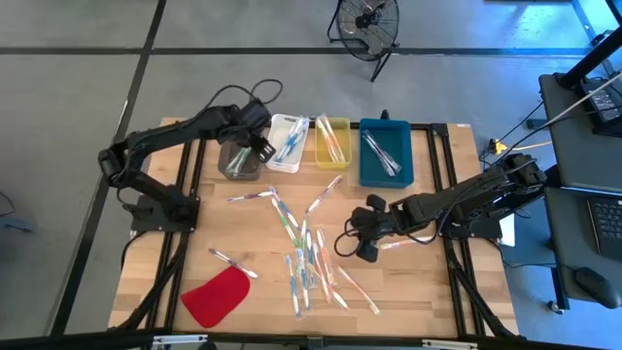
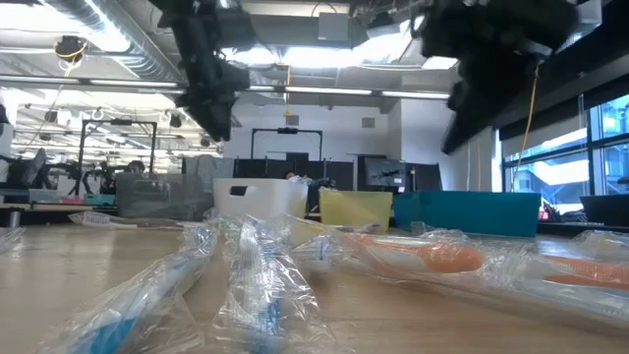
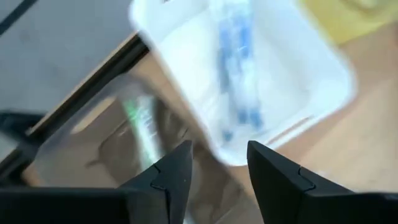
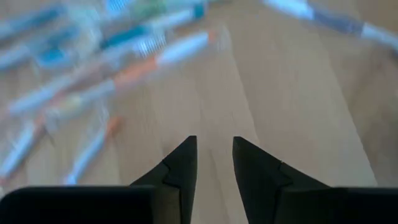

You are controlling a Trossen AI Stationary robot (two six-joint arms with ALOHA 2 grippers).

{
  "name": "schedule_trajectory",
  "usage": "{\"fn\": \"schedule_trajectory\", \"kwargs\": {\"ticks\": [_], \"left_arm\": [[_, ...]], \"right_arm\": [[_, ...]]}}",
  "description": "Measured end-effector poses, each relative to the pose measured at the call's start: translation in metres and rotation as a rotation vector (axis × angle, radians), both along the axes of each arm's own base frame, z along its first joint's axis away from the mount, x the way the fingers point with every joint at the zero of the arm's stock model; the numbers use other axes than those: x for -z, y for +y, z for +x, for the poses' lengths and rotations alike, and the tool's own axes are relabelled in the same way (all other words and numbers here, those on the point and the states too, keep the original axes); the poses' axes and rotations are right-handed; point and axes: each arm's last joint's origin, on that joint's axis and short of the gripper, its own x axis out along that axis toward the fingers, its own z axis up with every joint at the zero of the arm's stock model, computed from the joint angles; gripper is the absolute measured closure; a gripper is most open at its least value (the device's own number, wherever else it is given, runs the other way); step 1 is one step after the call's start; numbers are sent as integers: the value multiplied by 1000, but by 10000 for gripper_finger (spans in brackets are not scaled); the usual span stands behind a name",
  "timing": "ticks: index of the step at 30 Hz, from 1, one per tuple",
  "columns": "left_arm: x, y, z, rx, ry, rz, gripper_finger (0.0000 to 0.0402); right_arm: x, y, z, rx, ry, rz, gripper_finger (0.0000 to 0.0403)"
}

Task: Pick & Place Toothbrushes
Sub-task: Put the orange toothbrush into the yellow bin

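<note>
- The wooden table (image 1: pixel 408 292) carries four bins in a row along its far edge: a clear bin (image 1: pixel 236 160), a white bin (image 1: pixel 288 142), a yellow bin (image 1: pixel 332 142) and a blue bin (image 1: pixel 385 152); the white bin serves as landmark below.
- The toothbrushes (image 1: pixel 309 255) lie mostly loose in their clear wrappers, scattered on the bare wood nearer the front edge than the white bin; a few more rest inside the bins, blue ones in the white bin (image 3: pixel 235 68) and a green one in the clear bin (image 3: pixel 140 118).
- A separate toothbrush (image 1: pixel 231 262) lies well to the left of the main scatter, just above a flat red piece (image 1: pixel 216 297) at the front left corner.
- The left gripper (image 1: pixel 262 148) hovers over the seam between the white bin and the clear bin beside it; its fingers (image 3: pixel 174 180) stand parted with nothing between them, so the claw is released.
- The right gripper (image 1: pixel 352 233) sits low over the table, well in front of the white bin and to its right, at the right fringe of the scatter; its fingers (image 4: pixel 180 168) are apart with only bare wood showing in the gap, gripping nothing.
- In the low view, wrapped toothbrushes (image 2: pixel 432 258) fill the foreground, the white bin (image 2: pixel 260 199) standing behind them.
</note>
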Motion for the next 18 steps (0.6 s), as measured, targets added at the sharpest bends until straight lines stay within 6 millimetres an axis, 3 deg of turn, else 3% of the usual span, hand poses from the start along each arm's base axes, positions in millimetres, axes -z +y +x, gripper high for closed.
{"fn": "schedule_trajectory", "kwargs": {"ticks": [7,18], "left_arm": [[-5,-37,30,183,-98,63,258],[34,-93,52,361,-208,74,269]], "right_arm": [[7,6,-18,-48,173,-12,303],[12,13,-42,-117,390,-47,259]]}}
